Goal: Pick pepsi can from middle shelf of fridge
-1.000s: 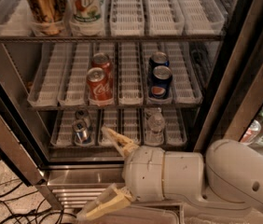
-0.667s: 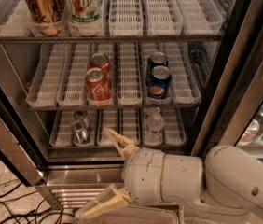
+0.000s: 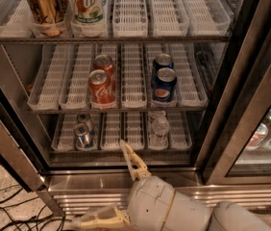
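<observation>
Finding: the gripper (image 3: 97,183) sits at the bottom centre of the frame, in front of the stainless base of the fridge (image 3: 224,129). Its jaws are spread wide and it holds nothing. One finger points up toward the bottom rack; the other lies low at the lower left.

Change noted: compared with a second ago, the wrist and both fingers have dropped lower in the frame. The upper fingertip has also moved slightly right. The shelves and cans show no shift.

Location of target: the pepsi can (image 3: 165,84) stands upright at the front of the middle shelf (image 3: 133,81), right of centre. A second blue can is directly behind it. Two Coca-Cola cans (image 3: 101,87) occupy a lane to the left, with one lane between.

Assessment: the gripper is well below and left of the target. The approach is not yet begun in earnest, and the arm must rise and move right.
</observation>
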